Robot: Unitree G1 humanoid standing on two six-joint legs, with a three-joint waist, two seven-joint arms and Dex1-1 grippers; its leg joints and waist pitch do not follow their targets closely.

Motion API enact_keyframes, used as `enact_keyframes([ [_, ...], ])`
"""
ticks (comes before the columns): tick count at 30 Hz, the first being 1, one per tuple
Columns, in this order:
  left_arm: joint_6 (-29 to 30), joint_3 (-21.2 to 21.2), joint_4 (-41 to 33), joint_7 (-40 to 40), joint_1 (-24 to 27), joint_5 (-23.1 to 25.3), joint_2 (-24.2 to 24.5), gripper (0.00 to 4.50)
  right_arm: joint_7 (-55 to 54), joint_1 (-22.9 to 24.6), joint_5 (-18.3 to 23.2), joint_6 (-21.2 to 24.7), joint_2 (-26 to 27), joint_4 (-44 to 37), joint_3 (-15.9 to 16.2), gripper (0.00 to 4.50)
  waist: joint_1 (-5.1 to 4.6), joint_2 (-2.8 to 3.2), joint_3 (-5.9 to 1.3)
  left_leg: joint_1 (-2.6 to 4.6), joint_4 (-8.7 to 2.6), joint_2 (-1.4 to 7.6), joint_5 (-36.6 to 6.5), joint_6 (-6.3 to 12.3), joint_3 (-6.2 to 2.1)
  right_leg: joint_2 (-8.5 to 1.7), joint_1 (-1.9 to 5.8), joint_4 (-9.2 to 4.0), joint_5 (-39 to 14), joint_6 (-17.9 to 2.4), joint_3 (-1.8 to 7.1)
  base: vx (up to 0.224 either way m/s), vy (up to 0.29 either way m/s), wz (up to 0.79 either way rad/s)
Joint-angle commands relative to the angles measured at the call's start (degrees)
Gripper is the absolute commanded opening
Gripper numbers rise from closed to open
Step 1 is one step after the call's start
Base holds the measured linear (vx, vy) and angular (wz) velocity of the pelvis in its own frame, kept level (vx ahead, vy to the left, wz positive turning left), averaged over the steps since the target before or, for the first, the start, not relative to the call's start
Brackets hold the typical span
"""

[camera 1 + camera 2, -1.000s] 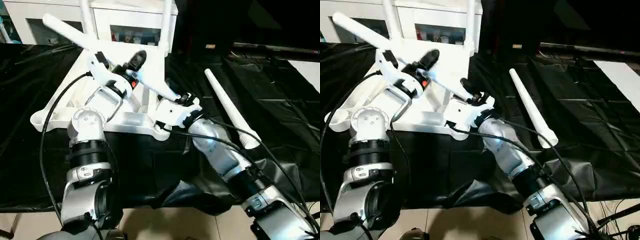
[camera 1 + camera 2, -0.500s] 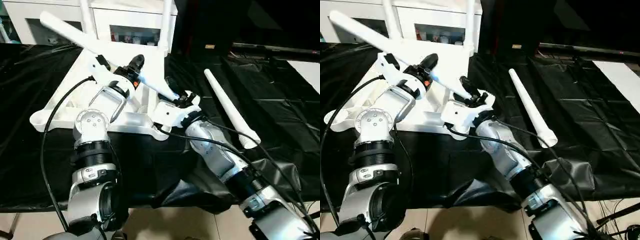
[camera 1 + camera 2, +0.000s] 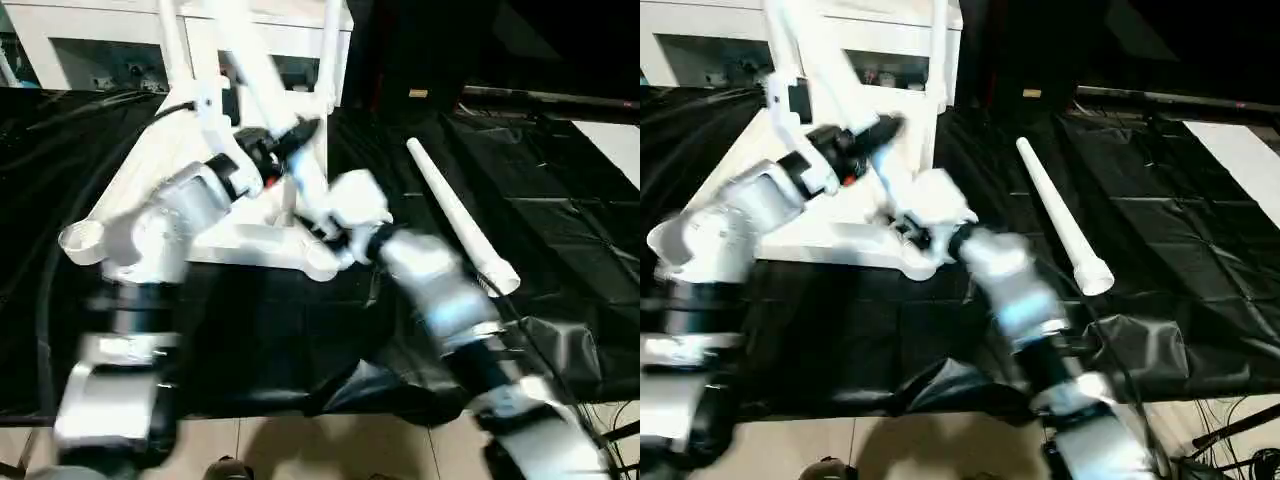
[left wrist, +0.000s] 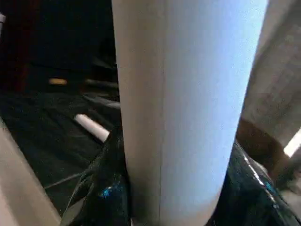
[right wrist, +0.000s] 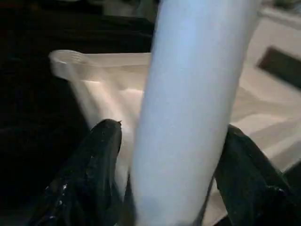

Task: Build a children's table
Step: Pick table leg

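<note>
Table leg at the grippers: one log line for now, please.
held leg: tilted, low end near front corner socket | left gripper: clamped on it | tabletop: upside down | spare leg: lying on black cloth

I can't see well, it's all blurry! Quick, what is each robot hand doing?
Left hand: closed on a white table leg.
Right hand: fingers either side of the same leg, but whether it grips cannot be told.

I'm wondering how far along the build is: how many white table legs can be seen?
4. Far-left leg and far-right leg stand upright in the tabletop's far corners; slanting leg is over the tabletop's near side; loose leg lies on the black cloth, right.
</note>
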Motion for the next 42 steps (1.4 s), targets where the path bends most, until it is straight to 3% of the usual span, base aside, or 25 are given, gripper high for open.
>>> enact_keyframes([
  [1, 2.48, -0.43, -1.08, -4.5, -3.75, -2.47, 1.02, 1.81, 7.5, -1.79, 4.87, 5.6, -2.57, -0.99, -1.84, 2.98, 0.19, 1.43, -4.89, 1.33, -3.75, 0.37, -11.03, 0.06, 0.02, -3.77, 3.84, -3.72, -0.05, -13.23, 2.72, 0.0, 0.0, 0.0],
  [2, 3.0, -0.66, -0.95, -6.14, -4.33, -2.99, 1.66, 1.81, 9.96, -2.37, 5.46, 6.5, -3.88, -0.47, -1.69, 2.98, 0.21, 1.43, -4.86, 1.35, -3.74, 0.34, -11.25, -0.09, 0.03, -3.76, 3.82, -3.76, -0.71, -13.28, 2.72, 0.0, 0.0, 0.0],
  [3, 3.32, -0.94, -1.1, -7.76, -4.7, -3.53, 2.14, 1.81, 12.14, -3.09, 5.87, 7.75, -5.0, 0.54, -1.82, 2.98, 0.24, 0.84, -4.81, 1.27, -3.74, 0.41, -11.34, -0.23, 0.07, -3.83, 3.85, -3.94, -2.07, -13.08, 2.71, 0.0, 0.0, 0.0],
  [4, 3.19, -1.35, -1.0, -9.31, -4.94, -3.65, 2.6, 1.81, 13.72, -3.62, 6.39, 8.46, -5.8, 1.39, -1.88, 2.98, 0.29, 1.02, -4.67, 1.16, -3.78, 0.28, -11.53, -0.38, 0.03, -3.9, 3.83, -4.09, -3.95, -12.92, 2.7, 0.0, 0.0, 0.0],
  [5, 3.5, -1.77, -0.89, -10.64, -5.3, -3.91, 3.0, 1.81, 15.13, -4.28, 6.33, 8.53, -6.56, 2.64, -1.93, 2.98, 0.25, 0.4, -4.62, 1.16, -3.78, 0.4, -11.57, -0.36, 0.17, -3.93, 3.78, -4.27, -4.77, -12.54, 2.74, 0.0, 0.0, 0.0],
  [6, 3.72, -2.01, -0.7, -11.4, -5.59, -4.03, 3.22, 1.81, 15.87, -4.74, 6.28, 8.48, -6.96, 3.47, -1.98, 2.98, 0.26, 0.62, -4.58, 1.19, -3.73, 0.39, -11.77, -0.54, 0.11, -4.04, 3.61, -4.21, -6.51, -12.29, 2.74, 0.0, 0.0, 0.0],
  [8, 4.22, -2.69, -0.21, -13.99, -6.21, -4.48, 3.93, 1.81, 20.39, -5.61, 6.91, 11.17, -9.05, 4.19, -0.84, 2.98, 0.21, 0.51, -4.68, 1.05, -3.62, 0.42, -10.55, -0.41, 0.18, -4.09, 3.68, -4.19, -5.89, -12.13, 2.82, 0.0, 0.0, 0.0],
  [9, 4.32, -2.91, -0.12, -14.47, -6.29, -4.44, 4.12, 1.81, 20.96, -5.73, 6.89, 11.44, -9.4, 4.26, -0.6, 2.69, 0.36, 0.29, -4.86, 1.08, -3.56, 0.43, -9.15, 0.03, 0.19, -4.0, 3.77, -3.98, -4.47, -12.17, 2.76, 0.0, 0.0, 0.0],
  [12, 3.7, -3.97, -0.2, -15.87, -5.71, -3.53, 4.35, 1.81, 21.55, -5.88, 7.72, 13.06, -9.61, 4.42, -0.7, 2.54, 0.38, 0.18, -4.98, 0.96, -3.48, 0.43, -7.11, 0.75, 0.23, -3.99, 3.69, -3.67, -1.63, -12.72, 2.68, 0.0, 0.0, 0.0],
  [18, 3.9, -4.24, 0.27, -16.54, -5.73, -2.94, 4.14, 1.8, 21.37, -5.8, 9.59, 14.84, -8.91, 3.89, -1.13, 2.32, 0.65, 0.67, -4.9, 1.1, -3.55, 0.56, -8.82, -0.08, 0.21, -4.09, 3.5, -3.97, -4.04, -12.49, 2.64, 0.0, 0.0, 0.0],
  [19, 3.77, -4.22, 0.74, -16.92, -5.97, -2.76, 4.14, 1.8, 21.47, -5.85, 9.56, 14.87, -8.59, 4.16, -1.36, 2.11, 0.68, 0.61, -4.89, 1.06, -3.57, 0.51, -8.99, -0.33, 0.2, -4.06, 3.54, -4.0, -4.34, -12.38, 2.64, 0.0, 0.0, 0.0],
  [21, 3.71, -4.16, 1.02, -17.06, -6.14, -2.67, 4.08, 1.8, 21.36, -5.67, 9.74, 15.01, -8.18, 4.09, -1.73, 2.08, 0.69, 0.69, -4.86, 1.08, -3.6, 0.48, -9.24, -0.51, 0.19, -4.06, 3.49, -4.08, -4.8, -12.21, 2.64, 0.0, 0.0, 0.0],
  [24, 3.2, -3.99, 1.17, -16.84, -5.87, -2.7, 3.62, 1.8, 20.37, -4.74, 9.95, 15.33, -7.35, 3.51, -2.42, 2.01, 0.97, 0.35, -4.99, 1.09, -3.59, 0.56, -8.42, -0.62, 0.18, -4.09, 3.5, -3.9, -3.85, -12.19, 2.63, 0.0, 0.0, 0.0],
  [25, 2.93, -3.84, 1.18, -16.38, -5.8, -2.58, 3.49, 1.8, 20.17, -4.65, 10.07, 15.58, -7.21, 3.4, -2.49, 2.0, 1.11, 0.42, -5.0, 1.09, -3.56, 0.54, -8.03, -0.5, 0.2, -4.08, 3.49, -3.81, -3.22, -12.32, 2.64, 0.0, 0.0, 0.0],
  [26, 2.79, -3.3, 1.51, -15.05, -5.83, -2.41, 3.14, 1.8, 19.65, -4.53, 10.28, 15.79, -6.94, 3.2, -2.51, 1.99, 1.12, 0.11, -4.99, 1.07, -3.6, 0.57, -7.82, -0.35, 0.24, -4.06, 3.48, -3.81, -2.99, -12.31, 2.63, 0.0, 0.0, 0.0],
  [28, 2.25, -2.42, 2.86, -11.63, -6.19, -1.43, 2.33, 2.36, 18.36, -4.33, 10.43, 15.58, -6.63, 3.09, -2.49, 1.99, 1.25, 0.06, -4.92, 0.99, -3.57, 0.54, -7.79, -0.36, 0.28, -4.14, 3.51, -3.83, -3.59, -12.12, 2.64, 0.0, 0.0, 0.0],
  [29, 2.13, -1.83, 3.48, -10.08, -6.35, -1.29, 1.82, 2.5, 17.57, -4.27, 10.38, 15.23, -6.37, 3.22, -2.65, 1.99, 1.3, -0.24, -4.91, 1.04, -3.58, 0.55, -7.84, -0.37, 0.32, -4.16, 3.47, -3.94, -3.96, -11.96, 2.63, 0.0, 0.0, 0.0],
  [30, 1.84, -1.07, 3.81, -8.2, -6.38, -1.17, 1.1, 2.5, 16.45, -4.25, 10.22, 14.82, -5.97, 3.51, -2.99, 1.99, 1.43, 0.02, -4.9, 1.02, -3.62, 0.57, -7.87, -0.66, 0.25, -4.27, 3.44, -3.96, -4.68, -11.57, 2.65, 0.0, 0.0, 0.0],
  [34, 0.0, 0.21, 2.45, 0.29, -5.61, 1.39, -1.69, 2.93, 13.74, -4.01, 9.84, 14.53, -4.66, 3.56, -3.84, 1.95, 1.35, -0.32, -5.01, 1.01, -3.67, 0.68, -8.14, -1.06, 0.15, -4.26, 3.56, -3.97, -4.27, -10.95, 2.61, 0.0, 0.0, 0.0],
  [35, 0.16, 0.25, 1.66, 2.37, -5.23, 1.92, -2.49, 2.93, 13.28, -3.95, 9.69, 14.43, -4.28, 3.42, -3.87, 1.95, 1.42, -0.22, -5.03, 1.01, -3.61, 0.65, -7.97, -0.98, 0.15, -4.28, 3.53, -3.92, -3.97, -10.85, 2.62, 0.0, 0.0, 0.0],
  [36, 0.44, 0.18, 1.01, 3.24, -4.96, 2.12, -2.83, 2.37, 12.97, -3.95, 9.62, 14.31, -4.04, 3.4, -3.92, 1.95, 1.38, -0.2, -5.05, 0.92, -3.6, 0.63, -7.72, -0.85, 0.15, -4.24, 3.58, -3.88, -3.36, -10.77, 2.63, 0.0, 0.0, 0.0],
  [37, 1.37, 0.22, -0.13, 4.26, -4.61, 1.98, -3.34, 2.3, 12.37, -4.08, 9.48, 13.98, -3.7, 3.48, -4.02, 1.95, 1.37, -0.02, -5.06, 0.9, -3.62, 0.61, -7.62, -0.78, 0.1, -4.25, 3.59, -3.87, -3.28, -10.78, 2.6, 0.0, 0.0, 0.0],
  [39, 1.83, 0.36, -0.49, 5.18, -4.55, 1.99, -3.68, 2.61, 12.12, -4.2, 9.3, 13.82, -3.63, 3.59, -3.97, 1.95, 1.38, -0.13, -5.13, 0.93, -3.58, 0.64, -7.07, -0.81, 0.13, -4.26, 3.61, -3.76, -2.55, -11.18, 2.57, 0.0, 0.0, 0.0],
  [41, 2.45, 0.61, -0.99, 6.59, -4.34, 1.91, -4.39, 2.56, 11.36, -4.45, 9.3, 13.7, -3.42, 3.72, -4.01, 1.95, 1.34, -0.06, -5.03, 0.89, -3.57, 0.55, -7.4, -0.71, 0.17, -4.1, 3.52, -3.85, -2.53, -11.31, 2.58, 0.0, 0.0, 0.0],
  [42, 2.49, 0.92, -0.79, 7.72, -4.23, 2.0, -4.7, 2.24, 10.77, -4.67, 9.37, 13.61, -3.33, 3.86, -4.18, 1.95, 1.32, -0.09, -5.0, 0.99, -3.58, 0.52, -7.98, -0.81, 0.17, -4.13, 3.55, -4.02, -3.6, -10.83, 2.58, 0.0, 0.0, 0.0],
])
